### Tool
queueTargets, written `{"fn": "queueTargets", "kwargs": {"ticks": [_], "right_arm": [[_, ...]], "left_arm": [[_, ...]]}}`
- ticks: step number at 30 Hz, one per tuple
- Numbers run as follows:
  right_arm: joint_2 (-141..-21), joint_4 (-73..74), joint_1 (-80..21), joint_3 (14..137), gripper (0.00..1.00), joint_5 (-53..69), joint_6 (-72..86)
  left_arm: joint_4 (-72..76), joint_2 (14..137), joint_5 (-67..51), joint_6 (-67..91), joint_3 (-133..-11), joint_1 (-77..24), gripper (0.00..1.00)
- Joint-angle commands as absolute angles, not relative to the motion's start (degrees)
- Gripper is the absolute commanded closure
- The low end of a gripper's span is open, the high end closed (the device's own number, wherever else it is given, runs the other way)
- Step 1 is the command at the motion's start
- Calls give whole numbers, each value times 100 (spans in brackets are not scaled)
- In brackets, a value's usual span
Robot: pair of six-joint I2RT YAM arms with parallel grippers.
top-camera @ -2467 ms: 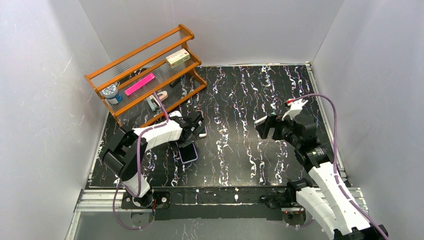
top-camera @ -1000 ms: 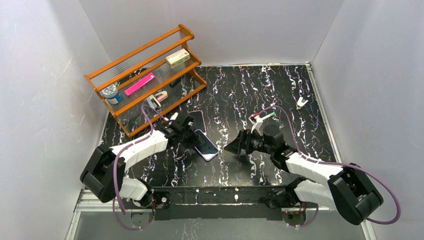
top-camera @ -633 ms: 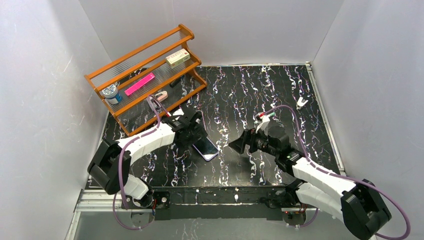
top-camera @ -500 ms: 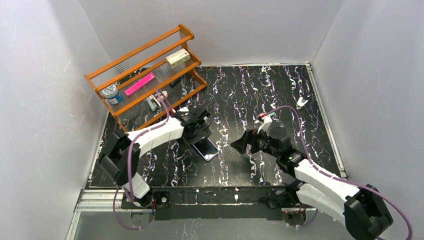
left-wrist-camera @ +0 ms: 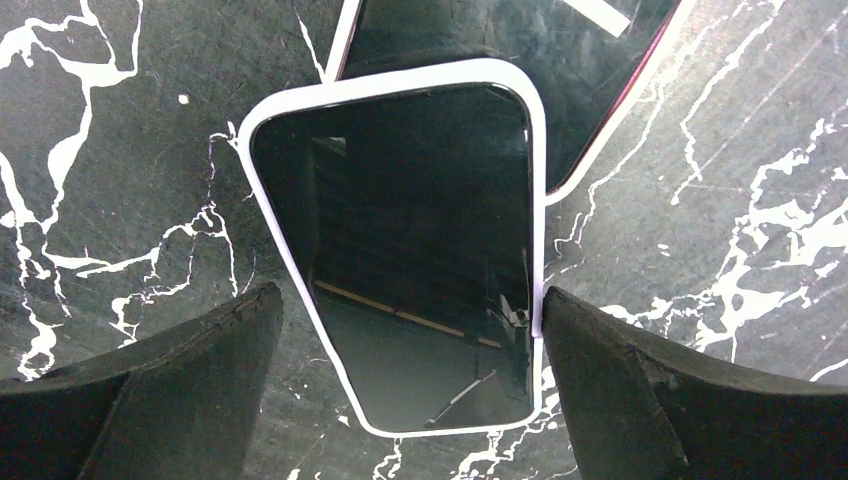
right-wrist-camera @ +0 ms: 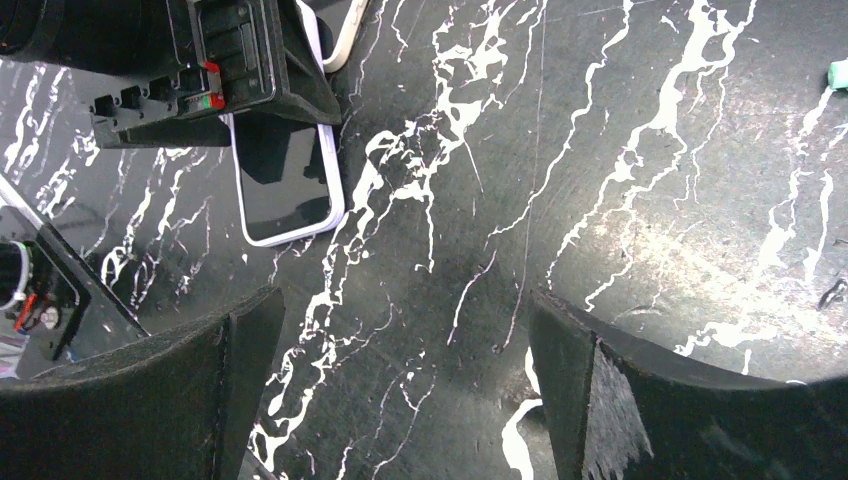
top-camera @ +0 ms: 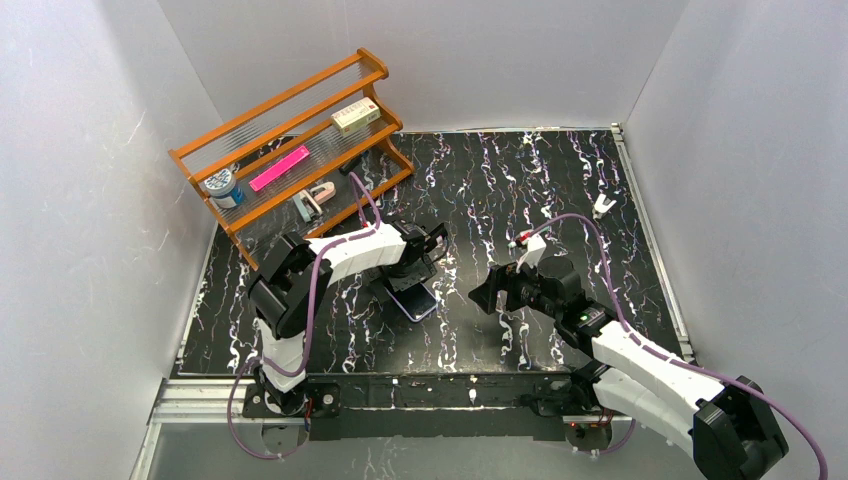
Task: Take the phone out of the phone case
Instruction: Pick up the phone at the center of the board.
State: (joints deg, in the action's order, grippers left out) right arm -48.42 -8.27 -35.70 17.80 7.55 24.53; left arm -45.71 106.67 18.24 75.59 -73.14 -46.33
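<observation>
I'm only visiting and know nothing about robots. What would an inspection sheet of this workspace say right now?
Surface: black marbled table, nothing spilled.
Job's things: phone lies flat, screen up; what looks like the empty case lies at its far end, touching or overlapping it.
Clutter: wooden rack at back left holding a pink bar, a box and a roll; small white thing at far right.
Grippers: left gripper open, fingers either side of the phone; right gripper open, nothing between.
Cables: purple cable loops along each arm.
Surroundings: plain white walls.
</observation>
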Motion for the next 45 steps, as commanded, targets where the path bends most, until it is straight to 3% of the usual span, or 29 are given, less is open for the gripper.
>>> {"fn": "queueTargets", "kwargs": {"ticks": [1,6,9,17,25,30,34,45], "right_arm": [[-4841,-800,-3591,2008,1,708,2174],[-4900,-804,-3594,2029,1,816,2127],[-5001,-851,-3588,2062,1,947,2076],[-5387,-1140,-3586,2143,1,1519,2150],[-5903,-2139,-3588,1983,2,2171,2747],[-6420,-2960,-3598,1909,5,2626,3151],[-6853,-3508,-3627,1924,8,2870,3429],[-7901,-4517,-3851,2220,21,3284,3882]], "left_arm": [[-4931,10843,2085,7765,-7437,-4648,2],[-4755,10928,2045,7928,-7259,-4645,3],[-4440,10855,1825,8010,-6943,-4642,10],[-3897,10257,1620,8090,-6523,-4625,40],[-3240,9346,1371,8060,-6046,-4611,74],[-2706,8815,1274,8064,-5636,-4593,89],[-2389,8530,1155,8086,-5432,-4590,94],[-1914,8173,1083,8174,-5254,-4591,96]]}}
